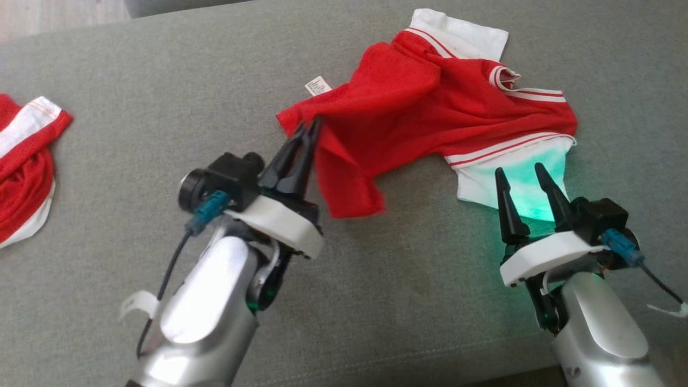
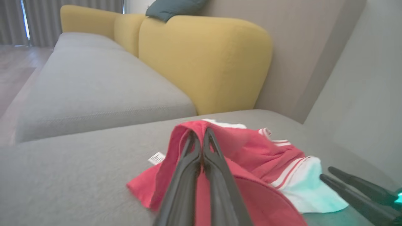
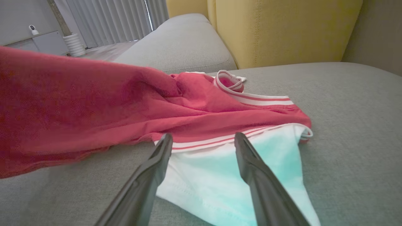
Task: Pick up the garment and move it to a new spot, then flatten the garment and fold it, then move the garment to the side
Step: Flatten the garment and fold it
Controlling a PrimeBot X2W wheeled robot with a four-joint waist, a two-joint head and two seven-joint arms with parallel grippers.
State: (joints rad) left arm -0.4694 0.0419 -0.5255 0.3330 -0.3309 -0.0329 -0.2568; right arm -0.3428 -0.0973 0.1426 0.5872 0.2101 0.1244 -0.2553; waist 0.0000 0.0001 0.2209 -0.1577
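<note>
The red-and-white jersey [image 1: 430, 102] lies crumpled on the grey sofa seat [image 1: 161, 80]. Its long axis runs left to right across the cushion, and a white care label [image 1: 318, 86] pokes out beside its left end. My left gripper [image 1: 307, 126] has its fingers pressed together on the jersey's left red corner, where the cloth rises into a small peak around the tips. My right gripper [image 1: 520, 169] sits at the near right end with its fingers spread apart, holding nothing. The white panel [image 1: 478, 185] below the striped band lies directly under and between them, tinted green by the gripper's light. So each arm is at its own end of the garment, and the right arm is nearer the white end. I judge the next move turns on that. The left fingers need to draw the raised red end to the left and lay it down before they let go, while the right fingers stay open. A second red-and-white garment [image 1: 27, 161] lies well apart on the left.
</note>
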